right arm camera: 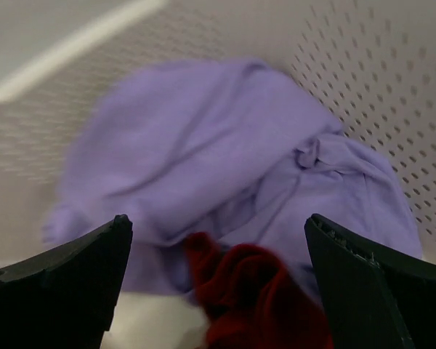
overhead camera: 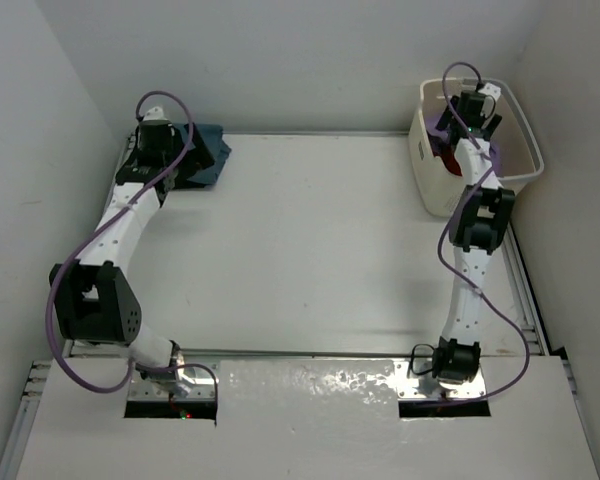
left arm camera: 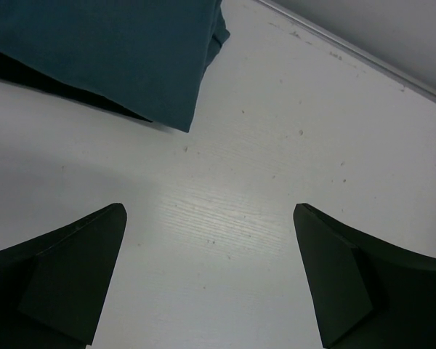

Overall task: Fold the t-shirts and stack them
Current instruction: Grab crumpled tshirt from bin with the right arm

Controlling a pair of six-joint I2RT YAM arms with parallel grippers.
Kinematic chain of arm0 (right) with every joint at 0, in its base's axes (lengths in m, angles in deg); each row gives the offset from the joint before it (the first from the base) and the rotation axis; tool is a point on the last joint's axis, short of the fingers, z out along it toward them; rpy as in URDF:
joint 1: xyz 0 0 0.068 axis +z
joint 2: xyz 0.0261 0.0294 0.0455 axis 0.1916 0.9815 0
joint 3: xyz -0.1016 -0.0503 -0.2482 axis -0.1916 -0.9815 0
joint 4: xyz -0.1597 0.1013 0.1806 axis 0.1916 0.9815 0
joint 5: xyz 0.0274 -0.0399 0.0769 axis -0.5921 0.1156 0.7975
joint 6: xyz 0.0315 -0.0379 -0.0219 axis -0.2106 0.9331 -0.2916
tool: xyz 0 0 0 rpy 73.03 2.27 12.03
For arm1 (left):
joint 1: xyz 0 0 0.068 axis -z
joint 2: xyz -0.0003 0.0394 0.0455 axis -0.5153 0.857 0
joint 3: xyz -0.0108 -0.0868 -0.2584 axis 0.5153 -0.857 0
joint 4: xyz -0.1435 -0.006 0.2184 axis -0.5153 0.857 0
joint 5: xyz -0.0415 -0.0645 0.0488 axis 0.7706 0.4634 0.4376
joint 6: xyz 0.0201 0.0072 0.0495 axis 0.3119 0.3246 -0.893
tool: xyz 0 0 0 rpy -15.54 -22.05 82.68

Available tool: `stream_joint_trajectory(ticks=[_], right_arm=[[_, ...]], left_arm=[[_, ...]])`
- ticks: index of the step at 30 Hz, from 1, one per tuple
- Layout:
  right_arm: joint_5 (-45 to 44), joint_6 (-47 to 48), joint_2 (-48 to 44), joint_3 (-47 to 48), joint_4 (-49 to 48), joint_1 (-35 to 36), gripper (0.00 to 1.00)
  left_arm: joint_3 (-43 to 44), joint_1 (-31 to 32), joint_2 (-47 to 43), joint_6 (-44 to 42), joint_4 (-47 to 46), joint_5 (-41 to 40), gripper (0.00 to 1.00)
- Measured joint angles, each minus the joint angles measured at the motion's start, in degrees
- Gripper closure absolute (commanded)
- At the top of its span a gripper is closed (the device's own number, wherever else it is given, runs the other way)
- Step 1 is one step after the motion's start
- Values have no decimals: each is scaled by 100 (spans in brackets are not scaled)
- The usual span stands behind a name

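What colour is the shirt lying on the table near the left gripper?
Teal-blue shirt, clearest in the left wrist view.

white table, teal shirt, cream basket

Standing here, I can't make out any writing, label, brand or number. The teal-blue shirt and the lavender shirt both show plain, unmarked surfaces.
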Motion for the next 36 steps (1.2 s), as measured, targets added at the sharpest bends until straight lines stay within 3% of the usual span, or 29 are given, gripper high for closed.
stream_joint_trajectory(ticks=[5, 6, 8, 10, 11, 12, 21, 29, 36], right_arm=[[352, -205, 750, 192, -592, -299, 1], [402, -278, 831, 175, -719, -330, 7], [485, -385, 979, 186, -944, -350, 30], [619, -492, 1062, 254, -1084, -339, 79], [651, -538, 1062, 256, -1215, -326, 97], [695, -568, 1062, 256, -1342, -315, 100], [756, -411, 612, -188, -1818, -278, 100], [824, 105, -1169, -407, -1895, -105, 100], [1655, 356, -2710, -173, -1851, 136, 100]], left_arm=[[411, 0, 474, 2, 74, 28, 0], [494, 0, 575, 2, 74, 33, 0], [634, 0, 739, 2, 107, 44, 0], [756, 0, 901, 2, 142, 46, 0], [798, 0, 955, 2, 168, 46, 0], [828, 0, 999, 2, 192, 46, 0], [916, 0, 1075, 2, 175, 284, 0], [732, 2, 942, 2, -175, 680, 0], [249, 2, 376, 0, -376, 820, 0]])
